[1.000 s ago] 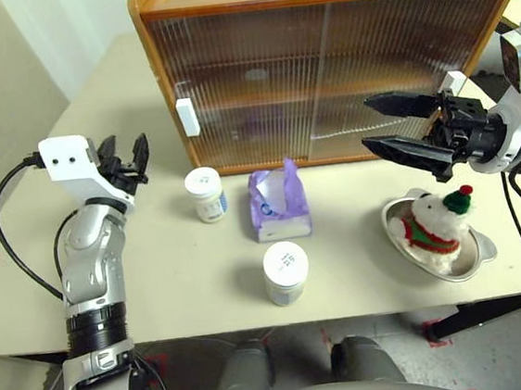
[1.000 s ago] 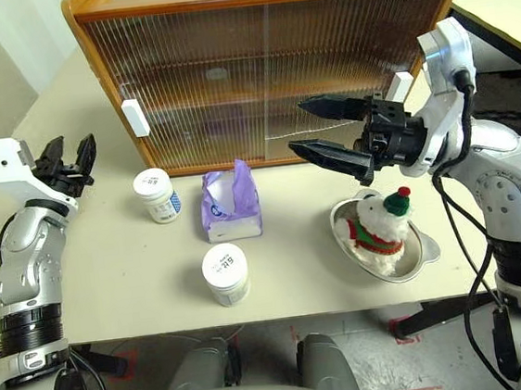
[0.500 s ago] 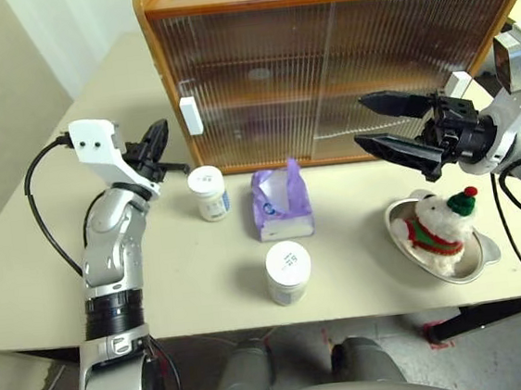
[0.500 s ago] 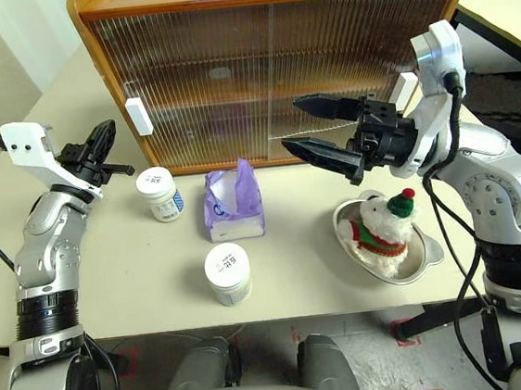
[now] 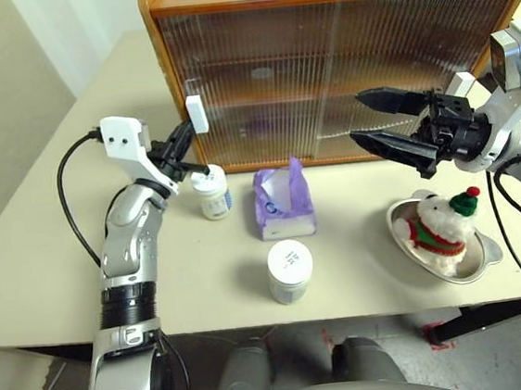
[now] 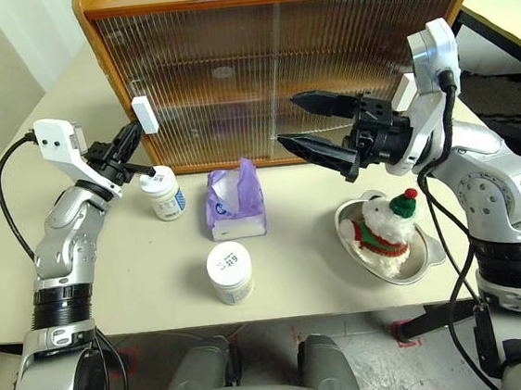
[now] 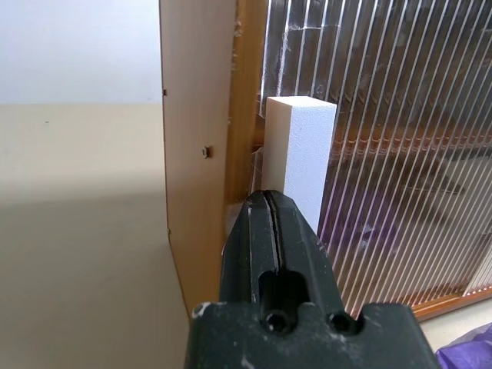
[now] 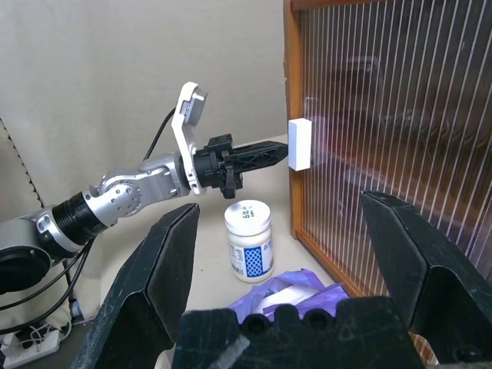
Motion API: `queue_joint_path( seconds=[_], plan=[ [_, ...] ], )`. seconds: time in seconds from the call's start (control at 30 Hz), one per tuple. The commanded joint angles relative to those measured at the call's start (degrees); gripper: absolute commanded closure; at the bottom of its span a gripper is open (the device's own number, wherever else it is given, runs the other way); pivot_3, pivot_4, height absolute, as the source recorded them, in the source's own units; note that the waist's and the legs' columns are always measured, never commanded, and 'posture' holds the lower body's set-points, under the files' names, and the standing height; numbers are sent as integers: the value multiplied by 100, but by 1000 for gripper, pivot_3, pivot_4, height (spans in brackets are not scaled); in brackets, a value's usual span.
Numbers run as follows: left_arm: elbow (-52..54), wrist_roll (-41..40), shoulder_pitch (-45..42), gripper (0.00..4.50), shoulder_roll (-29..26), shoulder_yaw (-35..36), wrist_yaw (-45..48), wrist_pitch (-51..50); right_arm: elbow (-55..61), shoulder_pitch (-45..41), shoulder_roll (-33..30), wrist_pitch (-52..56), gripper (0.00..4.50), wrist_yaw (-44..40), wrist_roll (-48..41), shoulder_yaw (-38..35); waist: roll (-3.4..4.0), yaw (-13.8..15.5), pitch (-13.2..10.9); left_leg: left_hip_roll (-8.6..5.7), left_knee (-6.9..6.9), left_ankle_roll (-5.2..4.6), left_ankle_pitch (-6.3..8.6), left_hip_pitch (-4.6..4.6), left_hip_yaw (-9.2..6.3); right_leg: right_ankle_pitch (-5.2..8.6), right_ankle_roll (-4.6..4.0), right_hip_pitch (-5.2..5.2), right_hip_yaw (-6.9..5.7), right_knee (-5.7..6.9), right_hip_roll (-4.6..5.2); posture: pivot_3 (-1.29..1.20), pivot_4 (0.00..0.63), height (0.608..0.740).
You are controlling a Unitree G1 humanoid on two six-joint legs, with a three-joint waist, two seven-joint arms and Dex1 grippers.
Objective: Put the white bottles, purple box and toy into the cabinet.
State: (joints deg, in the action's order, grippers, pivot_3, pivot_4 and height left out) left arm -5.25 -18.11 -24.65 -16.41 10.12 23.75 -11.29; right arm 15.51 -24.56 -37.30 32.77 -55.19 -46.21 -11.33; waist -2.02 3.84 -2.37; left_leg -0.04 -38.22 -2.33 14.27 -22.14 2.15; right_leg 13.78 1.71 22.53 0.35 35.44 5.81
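The ribbed doors of the cabinet (image 5: 340, 65) blur whatever stands on its shelves; only a dim purplish smear and a pale round spot come through. The cabinet's right end is just inside the frame edge in the left eye view. Print on the labels of the two white bottles (image 5: 211, 192) (image 5: 290, 270) is too small to read. Whether the left gripper (image 5: 197, 167), its fingers pressed together, touches the white handle (image 5: 197, 114) or the bottle lid below cannot be told. The silver dish (image 5: 477, 261) is mostly covered by the toy (image 5: 439, 226).

Blue print on white bottles (image 5: 290, 270), too small to read
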Motion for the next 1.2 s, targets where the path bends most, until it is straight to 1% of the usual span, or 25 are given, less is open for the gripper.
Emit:
queue_joint_path(
  seconds=[0.03,0.43,0.6,1.2],
  plan=[
    [-78,6,-72,4451,35,-122,98,37,86,-25,4,-101,0,28,30,-25,0,1,0,0,0,0,0,0,0,0,0,0,0,0,0,9,0,740],
    [-442,39,-492,4451,227,-365,319,120,152,15,16,-124,0,131,5,-67,0,-2,0,-4,-4,-5,-3,-2,0,-3,2,-1,0,0,0,-15,0,740],
    [-535,40,-686,4451,300,-532,499,106,180,32,25,-115,0,179,-8,-94,-1,-50,0,-4,-4,-9,-5,-3,0,-3,3,-1,0,0,-3,-21,0,740],
    [-1110,70,-1471,4451,879,-1123,1005,22,277,66,19,-93,0,302,-51,-137,0,-311,0,-7,-42,-23,-10,-12,-3,-12,20,-10,4,1,-12,-44,0,740]
  ],
)
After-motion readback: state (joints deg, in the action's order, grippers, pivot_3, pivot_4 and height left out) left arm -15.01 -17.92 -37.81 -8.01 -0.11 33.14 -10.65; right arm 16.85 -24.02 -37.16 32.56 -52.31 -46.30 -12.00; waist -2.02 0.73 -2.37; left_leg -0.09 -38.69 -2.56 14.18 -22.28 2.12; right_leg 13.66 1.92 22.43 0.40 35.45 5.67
